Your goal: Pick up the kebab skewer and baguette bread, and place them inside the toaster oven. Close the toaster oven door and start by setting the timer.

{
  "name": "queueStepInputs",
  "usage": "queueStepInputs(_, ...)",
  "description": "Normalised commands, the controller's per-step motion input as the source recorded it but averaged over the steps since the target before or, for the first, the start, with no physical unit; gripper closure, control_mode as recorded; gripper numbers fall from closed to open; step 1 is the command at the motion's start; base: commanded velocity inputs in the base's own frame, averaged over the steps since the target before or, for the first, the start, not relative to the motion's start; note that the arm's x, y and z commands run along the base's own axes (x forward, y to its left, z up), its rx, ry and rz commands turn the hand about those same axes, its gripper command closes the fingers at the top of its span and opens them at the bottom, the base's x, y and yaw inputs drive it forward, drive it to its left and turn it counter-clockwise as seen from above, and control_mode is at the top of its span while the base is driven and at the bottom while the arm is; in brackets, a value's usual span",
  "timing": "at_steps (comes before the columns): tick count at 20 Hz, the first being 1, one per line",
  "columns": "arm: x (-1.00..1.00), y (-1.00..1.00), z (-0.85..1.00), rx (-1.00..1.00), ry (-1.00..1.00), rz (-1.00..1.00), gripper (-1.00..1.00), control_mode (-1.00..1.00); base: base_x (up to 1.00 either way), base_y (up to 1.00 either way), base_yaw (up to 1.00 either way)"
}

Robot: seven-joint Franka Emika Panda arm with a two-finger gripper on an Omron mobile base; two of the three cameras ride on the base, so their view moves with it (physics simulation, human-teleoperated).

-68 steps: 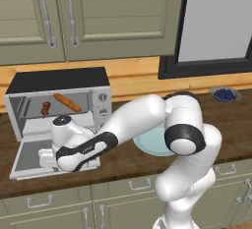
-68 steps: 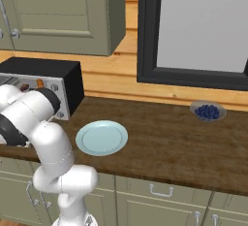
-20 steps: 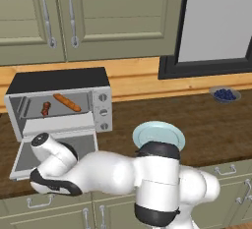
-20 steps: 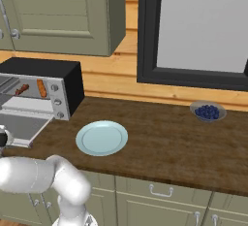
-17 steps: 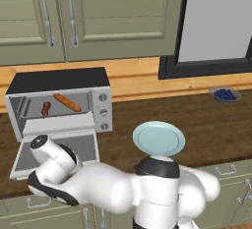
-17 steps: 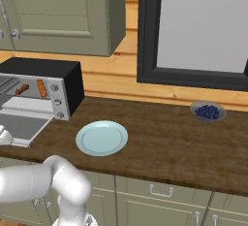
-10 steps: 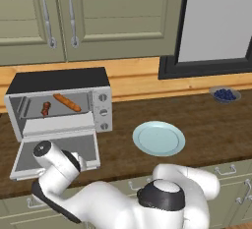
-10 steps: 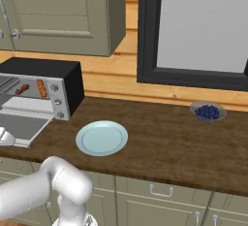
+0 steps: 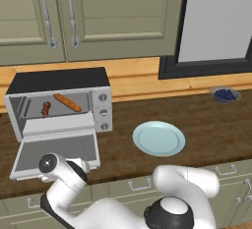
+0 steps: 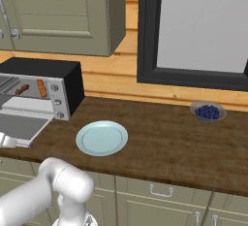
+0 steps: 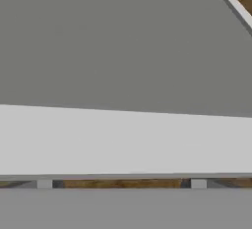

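The toaster oven (image 9: 59, 78) stands open at the counter's left. Inside it lie the baguette bread (image 9: 67, 102) and, left of it, the kebab skewer (image 9: 46, 108); both also appear in the right base view as the baguette (image 10: 41, 88) and skewer (image 10: 21, 90). The toaster oven door (image 9: 54, 152) lies folded down flat. My gripper (image 9: 64, 164) sits low at the door's front edge, its fingers hidden behind the hand. In the hand view the door's grey glass pane (image 11: 123, 41) and silver frame are very close. Nothing is seen in the gripper.
A pale blue plate (image 9: 158, 138) lies right of the oven. A small bowl of blueberries (image 9: 225, 94) sits at the back right under the dark-framed window. Wall cabinets hang above the oven. My arm bends low before the counter's front edge.
The arm has sunk lower and swung left in front of the counter, bringing the hand down to the open door's front edge. Baguette, skewer and door have not moved.
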Motion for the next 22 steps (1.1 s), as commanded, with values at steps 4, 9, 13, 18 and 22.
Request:
queueStepInputs(4,0.71,-0.74,0.18,0.03,-0.15,-0.03,-1.0,-1.0,0.0,0.0,0.0)
queueStepInputs(9,0.69,-0.79,0.44,0.01,-0.07,-0.05,-1.0,-1.0,0.0,0.0,0.0)
queueStepInputs(13,0.79,-0.79,0.52,0.01,-0.01,-0.07,-1.0,-1.0,0.0,0.0,0.0)
queueStepInputs(18,0.85,-0.84,0.45,0.0,-0.02,-0.06,-1.0,-1.0,0.0,0.0,0.0)
queueStepInputs(22,0.83,-0.86,0.46,0.0,-0.08,-0.06,-1.0,-1.0,0.0,0.0,0.0)
